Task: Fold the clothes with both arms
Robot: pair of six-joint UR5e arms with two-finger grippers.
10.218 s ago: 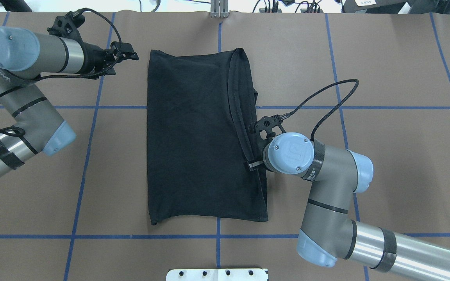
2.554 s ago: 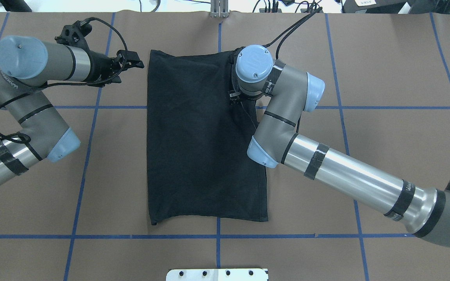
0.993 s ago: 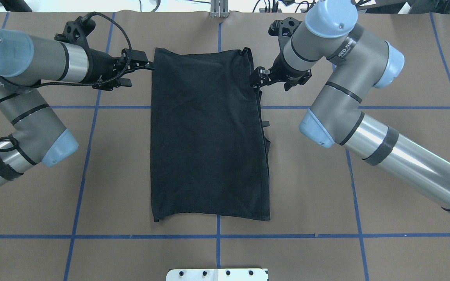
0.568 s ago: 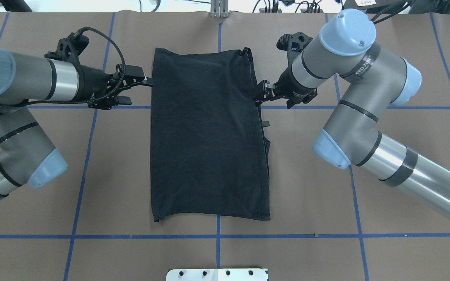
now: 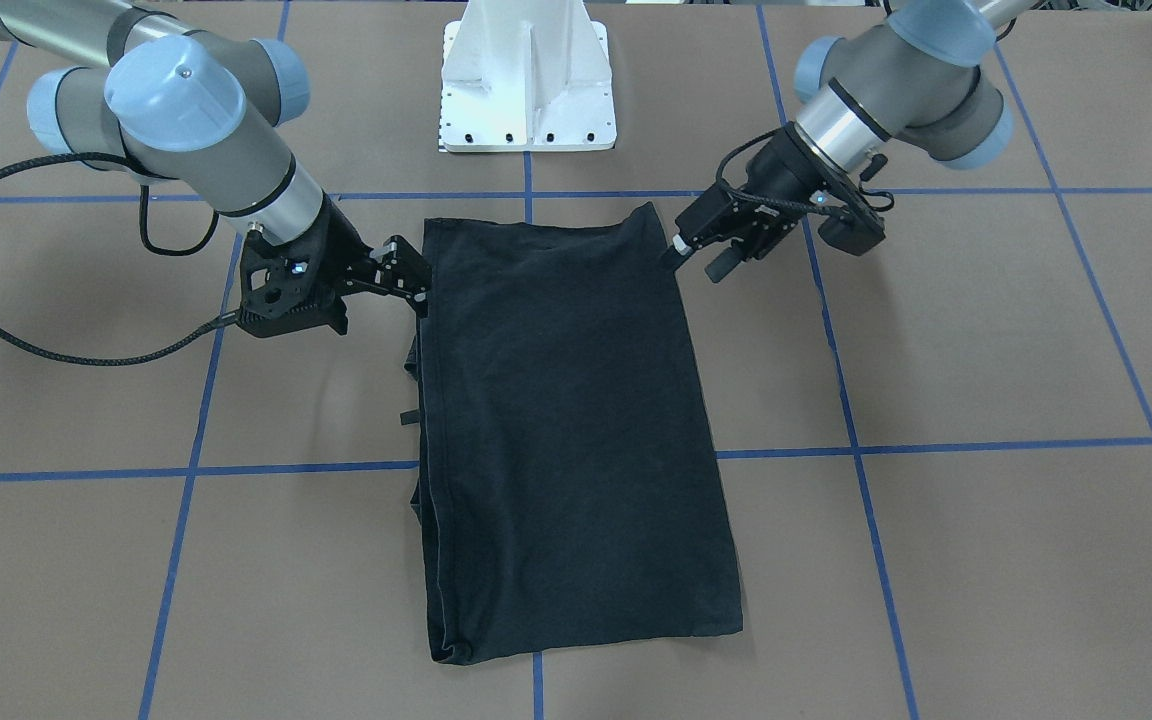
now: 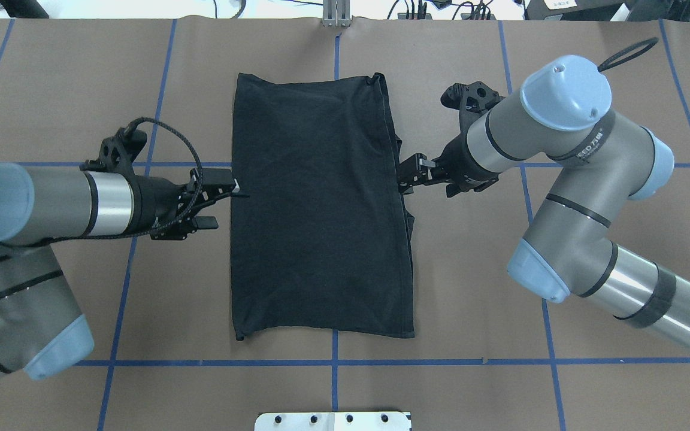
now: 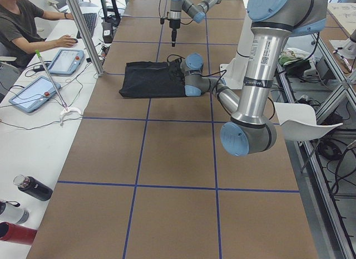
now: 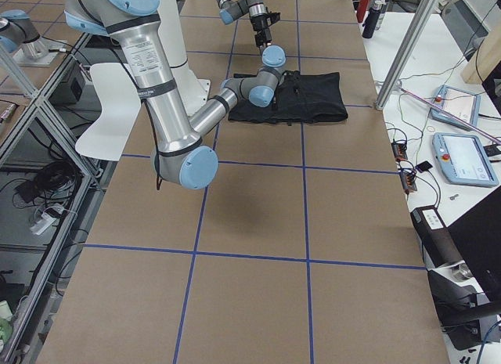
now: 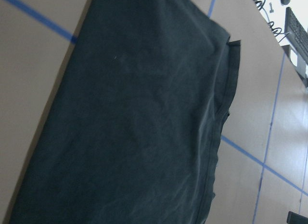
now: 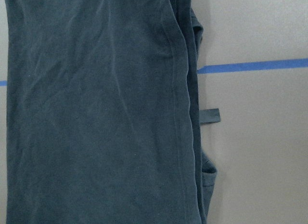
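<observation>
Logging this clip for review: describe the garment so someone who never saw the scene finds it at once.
On the brown table crossed by blue tape lines, look at the middle, between the left arm and the right arm. The T-shirt lies flat there, folded into a long rectangle: the only cloth, plain black.

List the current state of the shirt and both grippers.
shirt: folded into a long rectangle, flat on the table, plain black side up, no print showing.
left gripper: open, at the middle of one long edge of the shirt, holding nothing.
right gripper: open, at the opposite long edge, holding nothing.
</observation>
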